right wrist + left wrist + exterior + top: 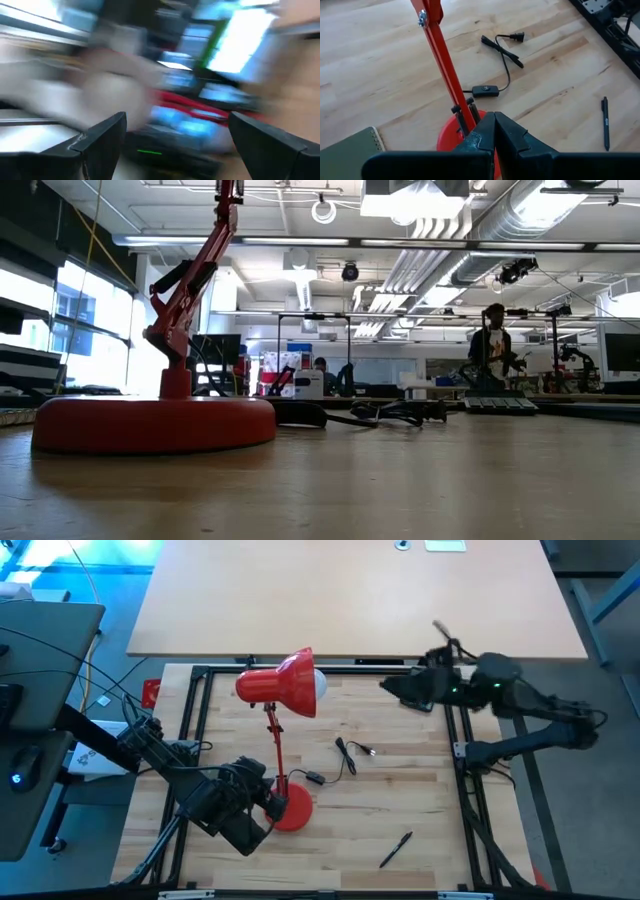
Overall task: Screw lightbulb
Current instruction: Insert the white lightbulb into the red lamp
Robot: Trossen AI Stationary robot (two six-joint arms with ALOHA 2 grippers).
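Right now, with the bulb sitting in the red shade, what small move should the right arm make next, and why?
Probably swing the right gripper toward the lightbulb showing at the mouth of the lamp shade. Its fingers stand open and empty, off to the bulb's right near the table's edge, so it must close that gap first. The left gripper, shut, sits by the lamp base.

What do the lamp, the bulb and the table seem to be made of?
Lamp: probably painted metal, since its red shade looks smooth and glossy.
Bulb: matte white, glass or plastic; which one is unclear.
Table: light wood, with visible plank seams and grain, dull finish.
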